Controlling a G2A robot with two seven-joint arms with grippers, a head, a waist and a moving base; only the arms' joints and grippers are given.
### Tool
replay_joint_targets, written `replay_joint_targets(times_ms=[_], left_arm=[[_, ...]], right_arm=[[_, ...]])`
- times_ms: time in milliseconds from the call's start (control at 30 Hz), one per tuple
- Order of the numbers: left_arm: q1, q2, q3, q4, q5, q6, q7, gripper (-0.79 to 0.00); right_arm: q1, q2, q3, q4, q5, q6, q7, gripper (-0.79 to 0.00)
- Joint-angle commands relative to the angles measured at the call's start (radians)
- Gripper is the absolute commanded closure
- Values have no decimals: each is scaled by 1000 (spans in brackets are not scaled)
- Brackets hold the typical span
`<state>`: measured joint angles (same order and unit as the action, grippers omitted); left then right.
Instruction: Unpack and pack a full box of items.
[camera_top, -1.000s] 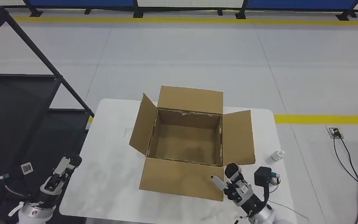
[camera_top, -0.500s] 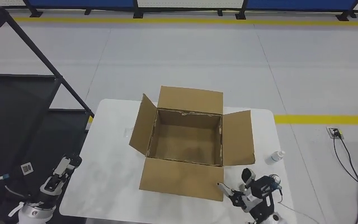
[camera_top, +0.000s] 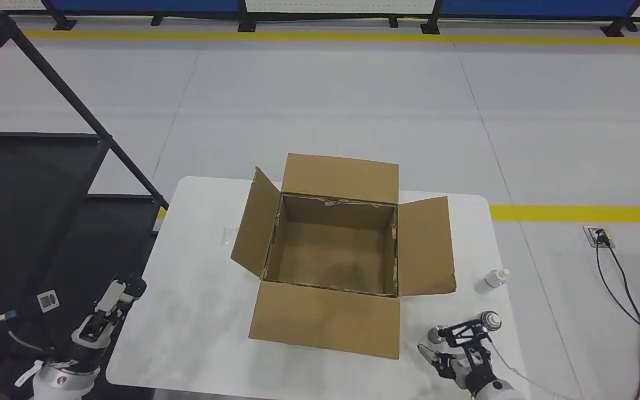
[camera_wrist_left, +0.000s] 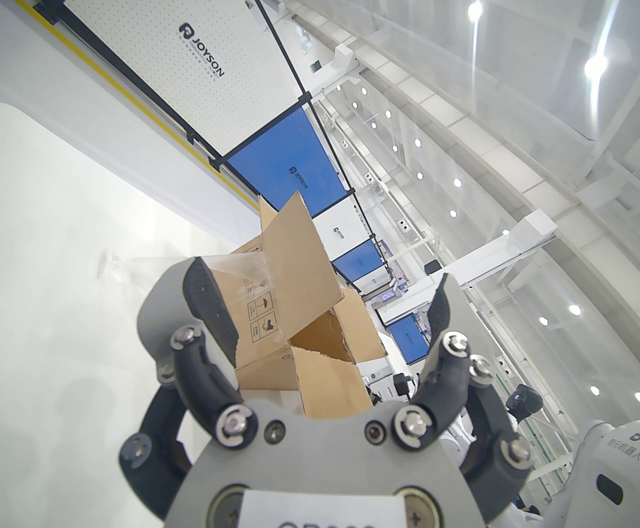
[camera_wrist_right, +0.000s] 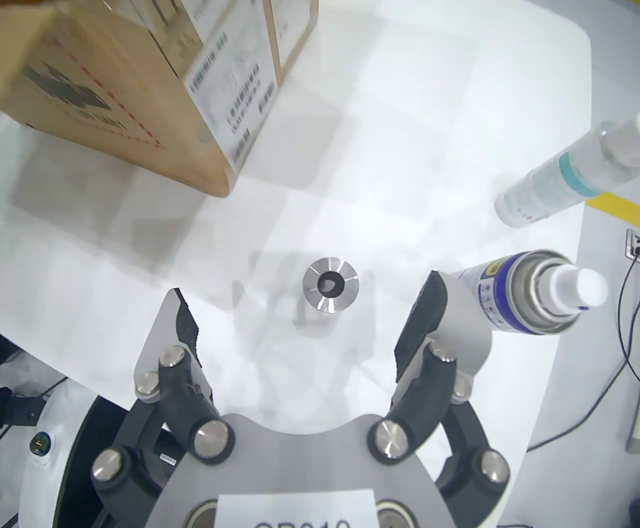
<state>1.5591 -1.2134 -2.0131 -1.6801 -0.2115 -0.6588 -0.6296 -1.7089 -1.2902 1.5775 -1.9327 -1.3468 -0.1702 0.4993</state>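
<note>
views at 1 moment, unpacking stage. shows the box open at the middle of the table, 4 flaps spread, no item visible inside. places the right gripper low over the near right corner, fingers apart and holding nothing, with a small metal piece on the table between them. sets the can upright just beside 1 finger, contact unclear. puts the bottle beyond it near the right edge, apart from the can. holds the left gripper just off the near left edge, fingers likewise spread and empty, aimed up toward the box.

change over the last 1 s: draws the right gripper back from the box's near flap to the near right corner, next to the can. leaves the box, the bottle, seemingly the can, and the left gripper in place.

reading: suggests unpacking finished or nearly so, with at least 4 loose items outside the box and none seen within. points to packing next, probably from the metal piece or the can. calls for a short descent and a centred closing on the piece, low, smooth and likely to slip. warns of the nearby finger tipping the can.
</note>
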Motion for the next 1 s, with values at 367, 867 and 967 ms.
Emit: replay_joint_targets(times_ms=[367,867,967], left_arm=[[0,0,0,0,0,0,0,-785],[0,0,0,0,0,0,0,-785],[0,0,0,0,0,0,0,-785]], right_arm=[[98,6,-7,114,55,-22,77,-372],[74,12,44,28,181,-15,19,0],[23,10,66,-111,216,35,-18,0]])
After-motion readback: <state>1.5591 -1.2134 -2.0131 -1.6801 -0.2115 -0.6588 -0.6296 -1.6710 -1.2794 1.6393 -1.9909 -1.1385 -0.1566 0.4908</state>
